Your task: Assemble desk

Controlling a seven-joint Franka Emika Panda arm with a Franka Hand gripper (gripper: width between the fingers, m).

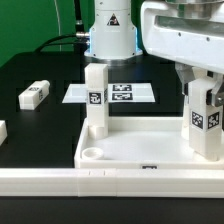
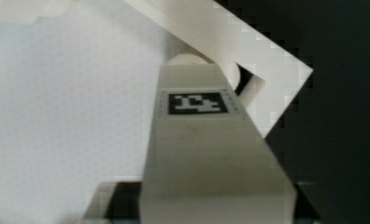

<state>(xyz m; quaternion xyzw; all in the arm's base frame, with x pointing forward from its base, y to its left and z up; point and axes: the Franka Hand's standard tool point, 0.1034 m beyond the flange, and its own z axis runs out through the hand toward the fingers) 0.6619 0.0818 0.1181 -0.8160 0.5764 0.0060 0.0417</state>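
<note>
The white tray-like tabletop (image 1: 150, 150) lies at the front, with an open round socket (image 1: 92, 154) at its near corner on the exterior view's left. One white tagged leg (image 1: 95, 100) stands upright in the far corner on that side. My gripper (image 1: 203, 88) is shut on a second leg (image 1: 205, 118) and holds it upright at the tabletop's corner on the exterior view's right. In the wrist view this leg (image 2: 200, 130) runs between my dark fingers (image 2: 121, 200), its tag facing the camera, with the tabletop (image 2: 57, 100) beneath. Whether its foot sits in a socket is hidden.
A loose leg (image 1: 35, 95) lies on the black table on the exterior view's left, and another (image 1: 2, 130) shows at that edge. The marker board (image 1: 112, 93) lies behind the tabletop, before the robot base (image 1: 110, 35). A long white border rail (image 1: 100, 182) runs along the front.
</note>
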